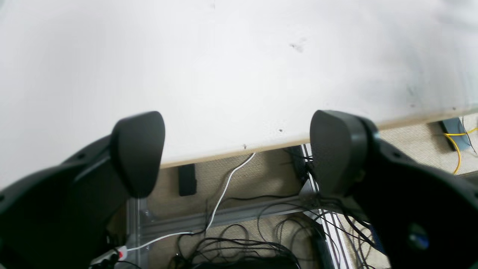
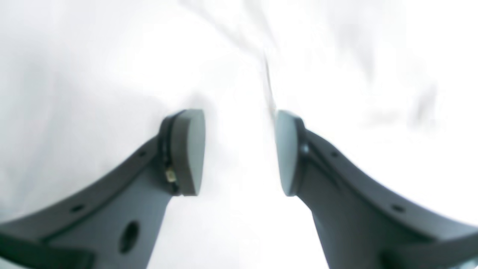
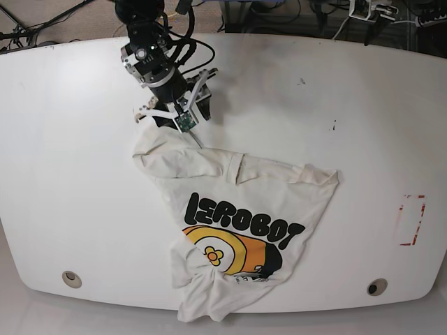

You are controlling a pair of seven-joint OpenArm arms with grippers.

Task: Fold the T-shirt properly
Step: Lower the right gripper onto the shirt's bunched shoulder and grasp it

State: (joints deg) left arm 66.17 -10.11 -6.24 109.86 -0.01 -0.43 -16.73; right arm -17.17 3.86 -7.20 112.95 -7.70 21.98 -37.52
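Note:
The cream-white T-shirt (image 3: 230,209) lies crumpled on the white table (image 3: 363,105), with black "LEROBOT" lettering and an orange-yellow graphic facing up. Its lower part hangs over the near edge. My right gripper (image 3: 174,112) hovers at the shirt's upper left corner. In the right wrist view the right gripper (image 2: 241,153) is open, and blurred white T-shirt cloth (image 2: 336,74) fills the background, with nothing pinched between the fingers. My left gripper (image 1: 235,149) is open and empty over the table (image 1: 224,74) edge. The left arm is mostly out of the base view.
A red rectangle mark (image 3: 410,220) sits near the table's right side. Two round holes (image 3: 70,279) (image 3: 377,287) are near the front edge. Below the table edge in the left wrist view lie tangled cables (image 1: 242,239) and a metal frame.

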